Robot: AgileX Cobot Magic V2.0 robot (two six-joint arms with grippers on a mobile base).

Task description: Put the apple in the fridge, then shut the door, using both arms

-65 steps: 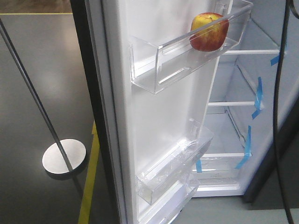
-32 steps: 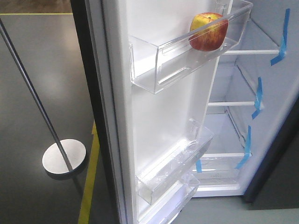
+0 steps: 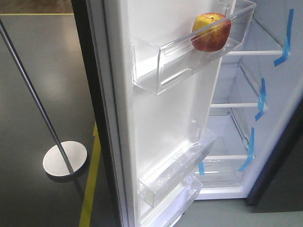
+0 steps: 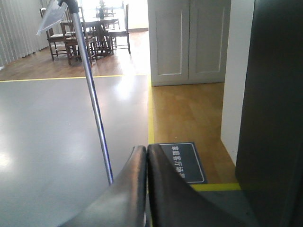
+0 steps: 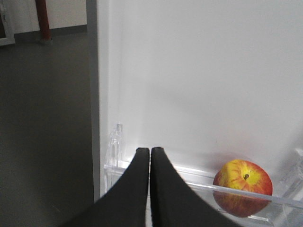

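We find the apple (image 3: 211, 32) sitting in the upper clear bin (image 3: 165, 61) on the white inside of the door (image 3: 165, 123), at the end of the bin nearest the fridge (image 3: 279, 109) cavity, with its dimpled top up. The bin's raised front lip stands in front of it, and we judge that this is why it was put there: the lip should keep it from rolling out when the door swings.

The right gripper (image 5: 150, 152) hangs just above and to one side of the bin, apart from the apple. Its fingers are pressed together around nothing, so the placing looks done and the apple rests on its own. The left gripper (image 4: 147, 149) is likewise pinched closed and empty. It points out over the grey floor toward a slanted metal pole (image 4: 94, 109). The dark panel (image 4: 270, 118) at the edge of that view is probably the door's outer face, though we cannot be sure from this angle.

The door stands wide open, with the taped shelves (image 3: 246, 105) exposed beside it. What remains, in our judgement, is the closing. The left arm is on the outer side, well placed to push.
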